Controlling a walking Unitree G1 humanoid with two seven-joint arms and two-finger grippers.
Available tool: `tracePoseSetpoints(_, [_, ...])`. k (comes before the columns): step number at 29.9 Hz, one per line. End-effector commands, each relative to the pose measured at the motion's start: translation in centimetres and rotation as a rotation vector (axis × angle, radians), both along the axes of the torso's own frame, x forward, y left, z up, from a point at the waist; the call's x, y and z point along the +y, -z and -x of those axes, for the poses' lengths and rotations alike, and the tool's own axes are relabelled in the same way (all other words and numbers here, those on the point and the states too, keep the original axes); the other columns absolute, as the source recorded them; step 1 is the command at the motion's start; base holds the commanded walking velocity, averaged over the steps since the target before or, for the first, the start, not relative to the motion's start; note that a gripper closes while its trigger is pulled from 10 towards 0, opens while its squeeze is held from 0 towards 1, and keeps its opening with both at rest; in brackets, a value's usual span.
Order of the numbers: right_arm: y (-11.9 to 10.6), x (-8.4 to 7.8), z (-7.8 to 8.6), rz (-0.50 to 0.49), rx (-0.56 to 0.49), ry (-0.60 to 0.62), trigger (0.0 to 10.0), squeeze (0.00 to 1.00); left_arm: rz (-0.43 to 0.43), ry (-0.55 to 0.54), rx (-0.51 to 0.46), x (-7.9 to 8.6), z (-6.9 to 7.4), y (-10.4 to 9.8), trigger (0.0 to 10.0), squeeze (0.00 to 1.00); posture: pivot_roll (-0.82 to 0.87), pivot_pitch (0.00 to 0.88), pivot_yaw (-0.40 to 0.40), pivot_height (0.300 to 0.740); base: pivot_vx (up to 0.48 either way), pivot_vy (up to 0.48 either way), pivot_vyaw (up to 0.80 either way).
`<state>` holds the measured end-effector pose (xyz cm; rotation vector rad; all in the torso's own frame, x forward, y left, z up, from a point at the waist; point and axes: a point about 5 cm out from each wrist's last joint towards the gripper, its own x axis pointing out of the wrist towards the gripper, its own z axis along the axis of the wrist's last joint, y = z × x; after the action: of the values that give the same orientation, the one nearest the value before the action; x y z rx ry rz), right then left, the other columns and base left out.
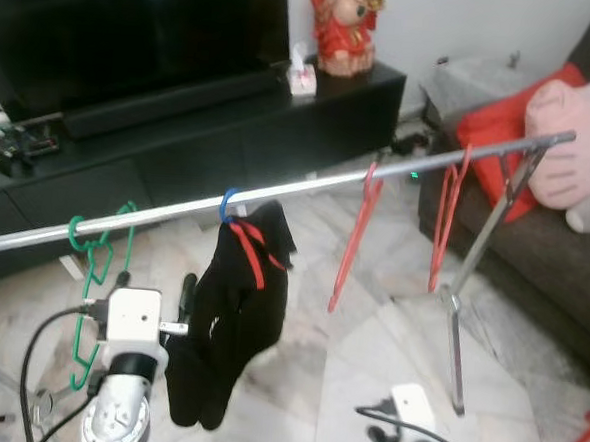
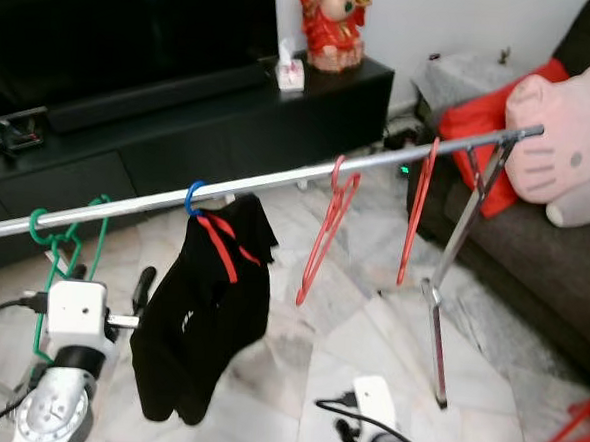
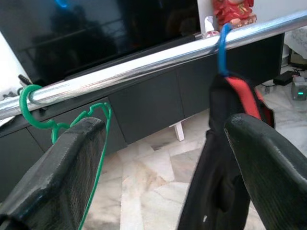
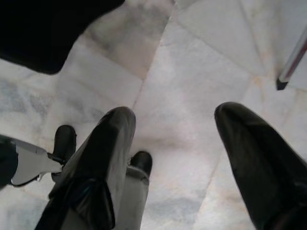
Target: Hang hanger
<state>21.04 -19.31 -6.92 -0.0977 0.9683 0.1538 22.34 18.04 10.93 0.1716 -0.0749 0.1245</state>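
Hanger [image 1: 237,215] with your black shirt [image 1: 229,312] already hooked the rail [image 1: 307,187], so your left gripper [image 3: 163,167] apparently stood open, empty.

Lighting's soft and even on my end, no hard shadows on the marble floor [image 1: 367,356]. Head views are a bit grainy and soft. The rail [image 3: 144,67] throws bright glare in the left wrist view, the TV screen [image 1: 136,31] is just black, and close fingers [image 4: 110,143] stay fairly sharp.
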Motion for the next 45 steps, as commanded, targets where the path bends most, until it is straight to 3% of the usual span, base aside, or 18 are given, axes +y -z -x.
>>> tracePoseSetpoints(1, [0.1,1.1,-0.1,-0.025,0.000,-0.010,10.0,0.00,-0.007,-0.017,0.001,0.6,0.1,0.0,10.0,0.00,-0.07,0.000,0.051,0.732,0.000,0.000,0.00])
tracePoseSetpoints(5, [0.1,1.1,-0.1,-0.025,0.000,-0.011,10.0,0.00,-0.016,0.011,0.032,0.4,0.2,0.6,10.0,0.00,-0.07,0.000,0.053,0.732,0.000,0.000,0.00])
tracePoseSetpoints(8, [0.1,1.1,-0.1,-0.024,0.001,-0.018,10.0,0.00,-0.120,0.136,0.194,-0.3,1.3,3.7,10.0,0.00,-0.07,0.000,0.055,0.732,0.000,0.000,0.00])
tracePoseSetpoints(11, [0.1,1.1,-0.1,-0.020,0.001,-0.029,10.0,0.00,-0.100,0.169,0.250,-0.3,2.2,4.9,10.0,0.00,-0.07,0.000,0.056,0.732,0.000,0.000,0.00])
tracePoseSetpoints(16, [0.1,1.2,-0.1,-0.022,0.002,-0.028,10.0,0.00,-0.191,0.273,0.382,-0.2,3.8,7.3,10.0,0.00,-0.07,0.000,0.055,0.732,0.000,0.000,0.00])
tracePoseSetpoints(23, [0.1,1.2,-0.1,-0.022,0.001,-0.027,10.0,0.00,-0.206,0.309,0.556,0.4,5.3,10.3,10.0,0.00,-0.07,0.000,0.056,0.732,0.000,0.000,0.00])
tracePoseSetpoints(30, [0.0,1.2,-0.2,-0.022,0.000,-0.030,10.0,0.00,-0.218,0.199,0.709,2.0,6.6,13.4,10.0,0.00,-0.07,0.000,0.053,0.732,0.000,0.000,0.00])
tracePoseSetpoints(38, [0.0,1.2,-0.3,-0.019,0.000,-0.034,10.0,0.00,-0.194,0.169,0.726,2.4,6.6,14.3,10.0,0.00,-0.06,0.000,0.050,0.732,0.000,0.000,0.00])
tracePoseSetpoints(41, [0.0,1.3,-0.3,-0.024,-0.003,-0.029,10.0,0.00,-0.159,0.030,0.875,3.5,6.4,17.7,10.0,0.00,-0.07,0.000,0.049,0.732,0.000,0.000,0.00])
tracePoseSetpoints(45, [0.0,1.4,-0.3,-0.025,-0.004,-0.029,10.0,0.00,-0.118,-0.018,0.922,4.1,6.3,18.3,10.0,0.00,-0.08,0.000,0.055,0.732,0.000,0.000,0.00])
